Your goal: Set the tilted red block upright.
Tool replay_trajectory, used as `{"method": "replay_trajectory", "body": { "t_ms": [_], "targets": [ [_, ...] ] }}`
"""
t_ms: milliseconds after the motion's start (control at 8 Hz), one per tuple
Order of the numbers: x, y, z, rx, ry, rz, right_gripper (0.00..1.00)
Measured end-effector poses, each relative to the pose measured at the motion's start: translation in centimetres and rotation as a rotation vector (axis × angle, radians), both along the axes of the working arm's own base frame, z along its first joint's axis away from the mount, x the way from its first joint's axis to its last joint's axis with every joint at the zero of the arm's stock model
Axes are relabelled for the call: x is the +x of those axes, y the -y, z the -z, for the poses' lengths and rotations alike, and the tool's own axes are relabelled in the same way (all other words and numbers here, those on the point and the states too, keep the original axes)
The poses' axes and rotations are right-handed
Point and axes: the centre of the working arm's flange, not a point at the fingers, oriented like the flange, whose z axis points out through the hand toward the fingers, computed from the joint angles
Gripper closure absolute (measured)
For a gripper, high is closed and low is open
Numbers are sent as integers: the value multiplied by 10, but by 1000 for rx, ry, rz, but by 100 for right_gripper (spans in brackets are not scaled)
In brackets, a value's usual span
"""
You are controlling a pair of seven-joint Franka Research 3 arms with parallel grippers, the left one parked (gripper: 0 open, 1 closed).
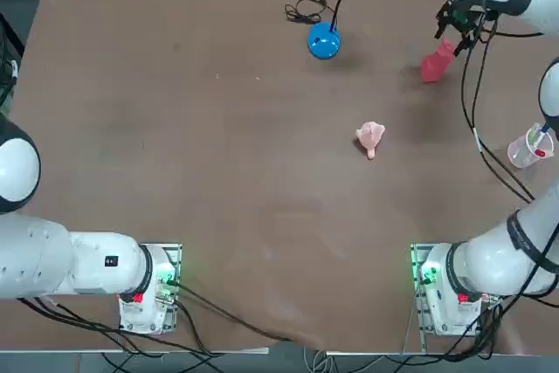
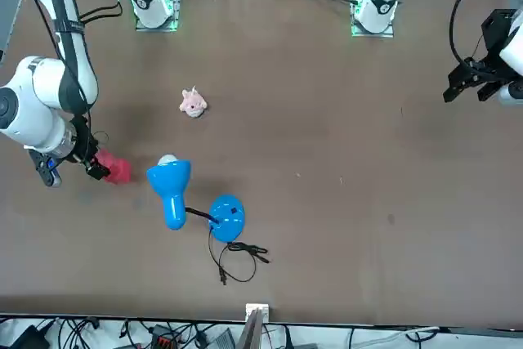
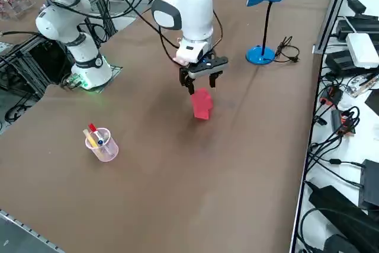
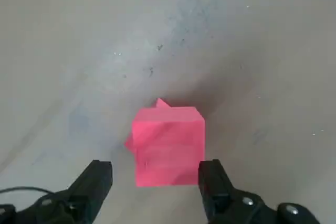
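Observation:
The red block [image 1: 436, 64] stands on the brown table at the far right, and in the right side view the red block [image 3: 202, 104] leans slightly. My right gripper [image 1: 460, 32] hovers just above its top end, open. In the right wrist view the block [image 4: 168, 145] lies below and between the two black fingers [image 4: 98, 178], which are apart from its sides. From the front, the gripper [image 2: 90, 167] shows beside the block [image 2: 116, 170].
A blue desk lamp [image 1: 323, 41] with its cable stands at the far middle of the table. A pale pink lumpy thing [image 1: 370, 137] lies near the centre. A clear cup with pens [image 1: 529, 148] sits near the right edge.

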Motion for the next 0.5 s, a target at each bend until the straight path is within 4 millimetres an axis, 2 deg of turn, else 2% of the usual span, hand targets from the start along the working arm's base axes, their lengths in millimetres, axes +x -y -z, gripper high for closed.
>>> {"method": "replay_trajectory", "body": {
  "t_ms": [500],
  "targets": [
    [-1,11,4,-1,-7,18,0]
  ]
}}
